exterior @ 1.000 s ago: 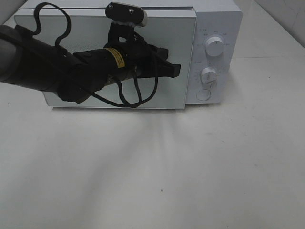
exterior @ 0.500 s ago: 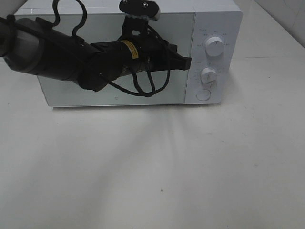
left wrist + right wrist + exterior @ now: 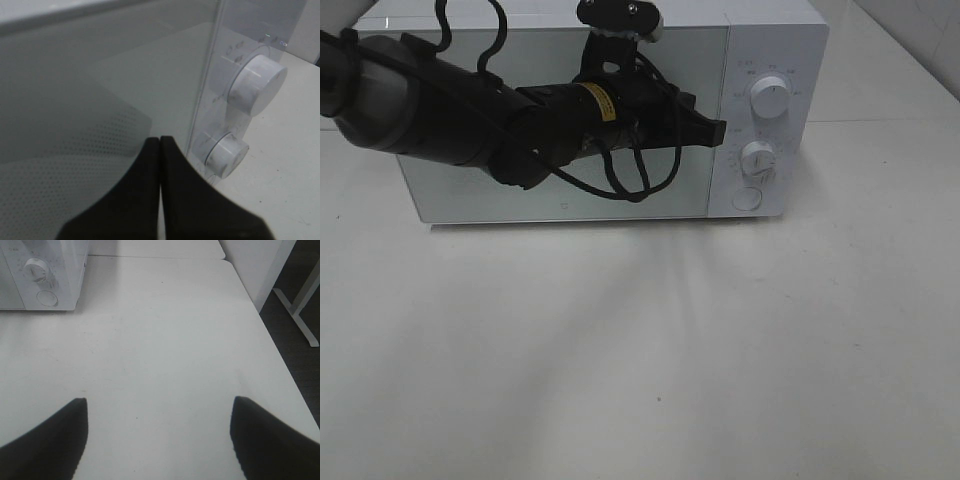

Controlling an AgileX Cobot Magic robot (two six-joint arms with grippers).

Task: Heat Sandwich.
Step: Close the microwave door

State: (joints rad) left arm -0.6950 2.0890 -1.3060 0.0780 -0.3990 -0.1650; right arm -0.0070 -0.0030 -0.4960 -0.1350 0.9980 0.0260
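Observation:
The sandwich is hidden; I cannot see through the frosted door (image 3: pixel 560 195) of the white microwave (image 3: pixel 775 35). The door lies flush with the microwave front. My left gripper (image 3: pixel 720 130) is shut with nothing between its fingers, and its tip sits against the door's right edge, beside the control panel. In the left wrist view the closed fingertips (image 3: pixel 160 142) point at the seam between door and panel. My right gripper (image 3: pixel 159 405) is open and empty over bare table, off to the right of the microwave (image 3: pixel 45 270).
The control panel carries an upper knob (image 3: pixel 770 99), a lower knob (image 3: pixel 758 157) and a round button (image 3: pixel 747 198). White table (image 3: pixel 640 350) stretches in front of the microwave. Its right edge (image 3: pixel 272 345) drops to dark floor with a white frame leg (image 3: pixel 300 310).
The door, slightly ajar a second ago, has swung flush against the microwave. My left gripper moved right and inward with it, then stayed nearly still. The right gripper has not changed.

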